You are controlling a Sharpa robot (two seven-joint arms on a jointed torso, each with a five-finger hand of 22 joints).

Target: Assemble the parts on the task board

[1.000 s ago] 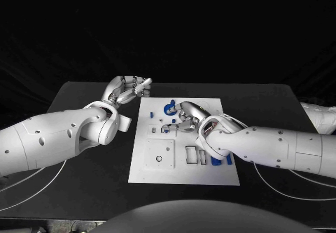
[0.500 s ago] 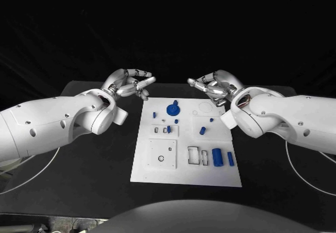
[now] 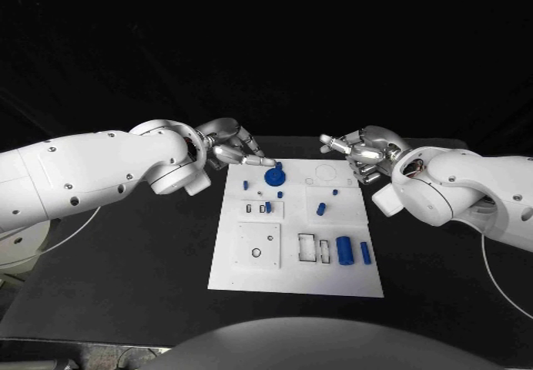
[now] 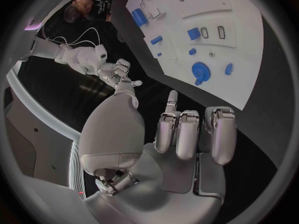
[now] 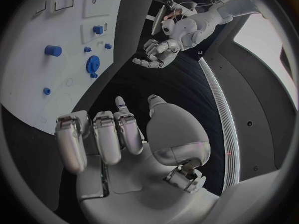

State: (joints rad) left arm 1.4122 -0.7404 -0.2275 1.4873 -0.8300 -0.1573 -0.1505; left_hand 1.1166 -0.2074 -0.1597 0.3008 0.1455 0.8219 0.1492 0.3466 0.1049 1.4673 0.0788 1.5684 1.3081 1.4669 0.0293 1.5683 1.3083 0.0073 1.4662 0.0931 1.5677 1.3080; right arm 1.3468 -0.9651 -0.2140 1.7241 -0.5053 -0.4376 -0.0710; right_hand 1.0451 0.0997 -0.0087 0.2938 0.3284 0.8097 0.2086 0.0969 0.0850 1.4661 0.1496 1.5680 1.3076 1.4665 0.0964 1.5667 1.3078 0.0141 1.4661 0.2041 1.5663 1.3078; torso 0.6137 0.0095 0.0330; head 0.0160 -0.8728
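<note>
Task board [image 3: 250, 281], white, flat on the black surface [image 3: 133, 262], with its near edge well short of both hands and its far end lying between them. Nearest: two blue cylinders [image 3: 346, 250] side by side at the board's near right, beside two narrow rectangular slots [image 3: 306, 246]; left of those, a raised square plate with a small ring hole [image 3: 254, 252]. Farther on, a small blue peg [image 3: 321, 207] lying loose mid-board and another blue piece [image 3: 268, 206] standing in a slot block. Farther still, a blue gear [image 3: 273, 177] at the far left of the board, well below the left hand's fingertips [image 3: 266, 162].

Left hand [image 3: 228, 149] over the board's far left corner, fingers [image 4: 187, 134] extended side by side and slightly curled, thumb apart, nothing held; tips well above the gear, not touching it. Right hand [image 3: 361, 152] beyond the board's far right corner, off the board, fingers [image 5: 99, 137] loosely curled and spread from the thumb, holding nothing, touching nothing.

Nothing standing between either hand and the blue parts.
</note>
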